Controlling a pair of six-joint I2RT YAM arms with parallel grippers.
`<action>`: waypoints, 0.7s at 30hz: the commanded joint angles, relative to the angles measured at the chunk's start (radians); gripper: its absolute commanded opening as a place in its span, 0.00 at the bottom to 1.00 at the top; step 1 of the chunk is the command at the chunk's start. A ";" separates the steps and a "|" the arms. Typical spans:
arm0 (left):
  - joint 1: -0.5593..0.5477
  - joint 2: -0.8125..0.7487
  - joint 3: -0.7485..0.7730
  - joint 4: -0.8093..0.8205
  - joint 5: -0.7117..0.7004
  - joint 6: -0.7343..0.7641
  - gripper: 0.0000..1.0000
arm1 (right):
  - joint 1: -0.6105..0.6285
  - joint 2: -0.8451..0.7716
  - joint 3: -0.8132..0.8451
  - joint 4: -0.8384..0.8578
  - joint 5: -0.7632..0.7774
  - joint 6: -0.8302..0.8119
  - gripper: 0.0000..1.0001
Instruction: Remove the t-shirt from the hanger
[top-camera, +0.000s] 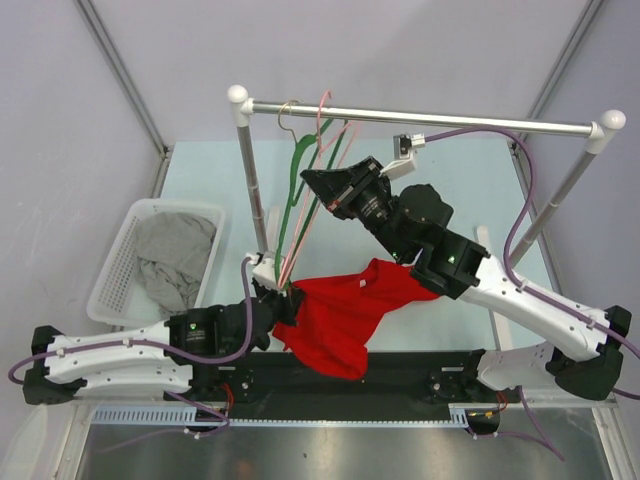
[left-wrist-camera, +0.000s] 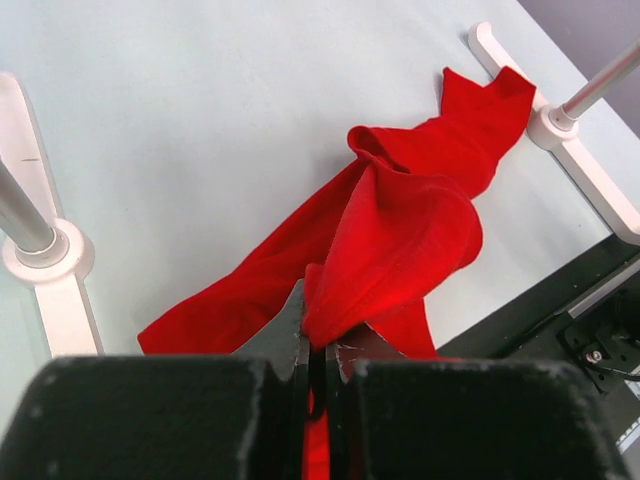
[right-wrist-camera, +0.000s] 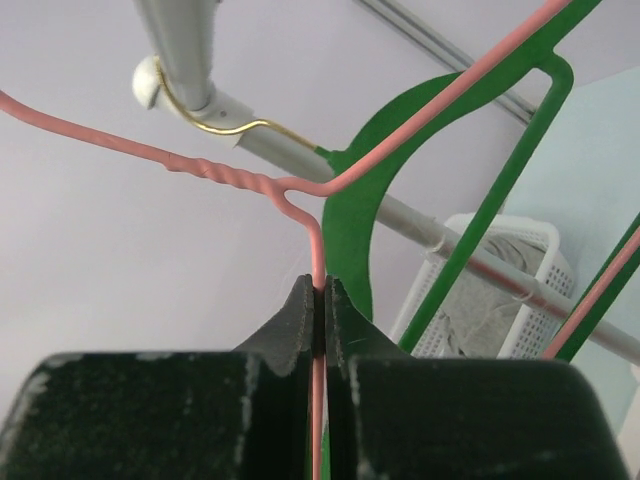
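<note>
A red t-shirt (top-camera: 355, 300) lies crumpled on the pale table below the rail, off any hanger; it also shows in the left wrist view (left-wrist-camera: 400, 230). My left gripper (top-camera: 285, 305) is shut on a fold of the t-shirt (left-wrist-camera: 320, 335) at its left end. A pink wire hanger (top-camera: 318, 165) hangs from the rail, next to a green hanger (top-camera: 298, 190). My right gripper (top-camera: 318, 185) is shut on the pink hanger's wire (right-wrist-camera: 318, 260) just below its twisted neck, with the green hanger (right-wrist-camera: 352, 230) right behind.
The silver rail (top-camera: 420, 118) stands on two slanted posts with white feet (left-wrist-camera: 45, 262). A white basket (top-camera: 160, 262) with grey cloth sits at the left. A black strip (top-camera: 420, 365) runs along the near table edge.
</note>
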 joint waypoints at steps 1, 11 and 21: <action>-0.002 -0.035 -0.015 0.017 -0.025 -0.016 0.00 | 0.007 0.018 0.044 -0.025 0.122 0.064 0.00; -0.002 -0.054 -0.028 0.002 -0.025 -0.036 0.00 | 0.007 0.080 0.083 -0.045 0.115 0.071 0.00; -0.002 -0.114 -0.087 -0.051 -0.052 -0.117 0.00 | 0.008 0.053 0.031 -0.048 0.111 0.064 0.39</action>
